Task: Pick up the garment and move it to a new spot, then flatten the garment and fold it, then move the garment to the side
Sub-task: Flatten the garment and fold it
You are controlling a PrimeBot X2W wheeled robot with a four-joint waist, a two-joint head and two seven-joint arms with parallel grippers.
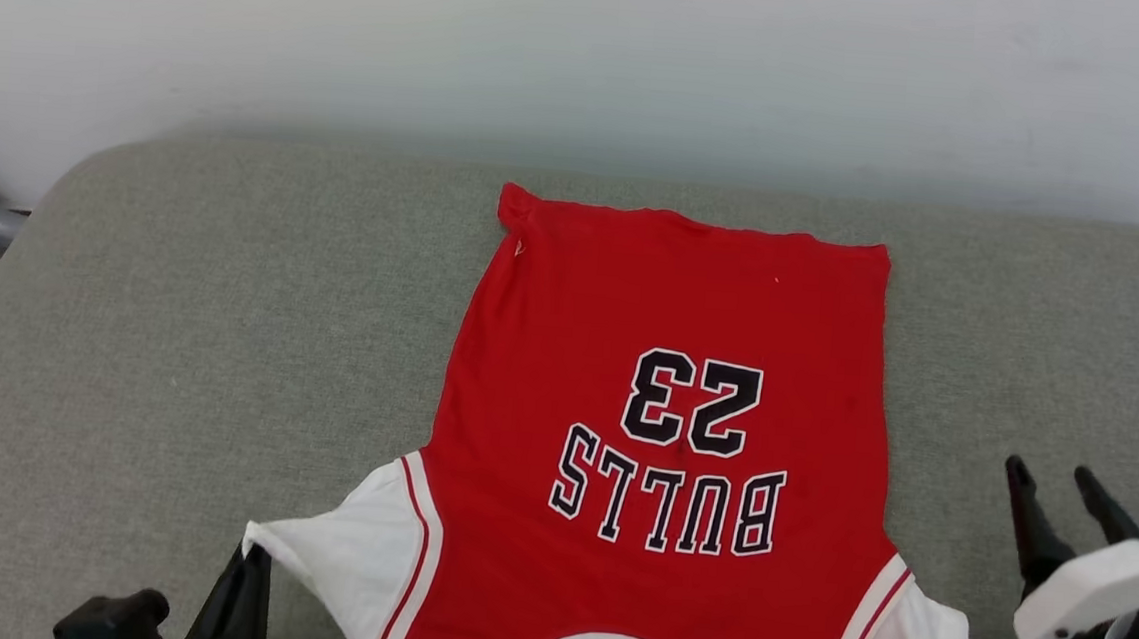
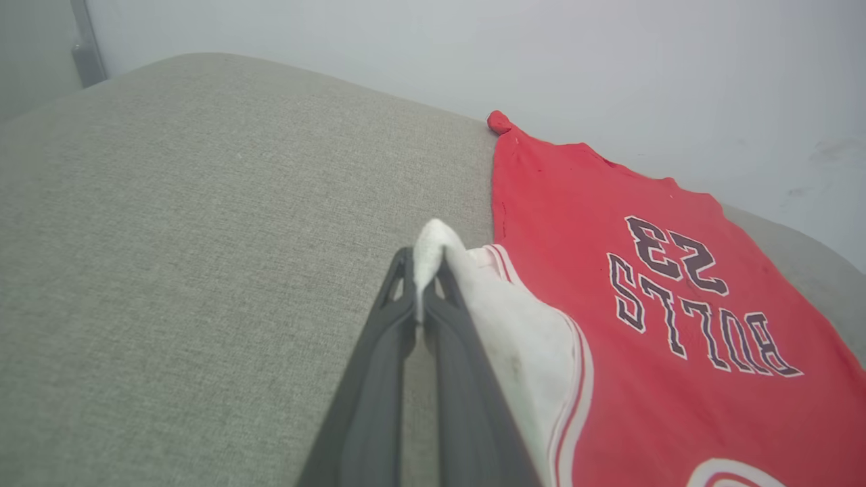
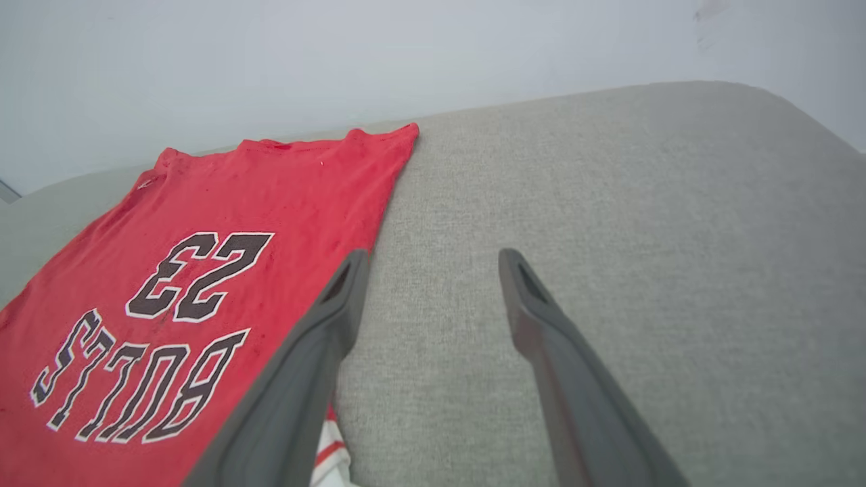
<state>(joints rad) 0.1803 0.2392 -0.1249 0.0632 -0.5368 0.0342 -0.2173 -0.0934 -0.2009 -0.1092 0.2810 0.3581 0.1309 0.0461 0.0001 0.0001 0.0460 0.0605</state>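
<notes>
Pinching the near left white sleeve, the left gripper [image 2: 423, 260] is clamped tight on the garment [image 1: 671, 297], which lies flat, print side up, on the grey cushion [image 1: 178, 332]; just right of it, the right gripper [image 1: 1050, 475] has its fingers spread wide, holding nothing.

The garment [image 1: 663, 416] is laid flat on the cushion [image 1: 178, 332], hem toward the wall [image 1: 588, 50] behind. Its sleeve on the left is pinched in the left gripper [image 2: 421, 262]; the right gripper [image 1: 1051, 471] is placed near its right edge, apart.

The right end effector [image 3: 434, 260] has 2 dark fingers [image 3: 548, 352].
</notes>
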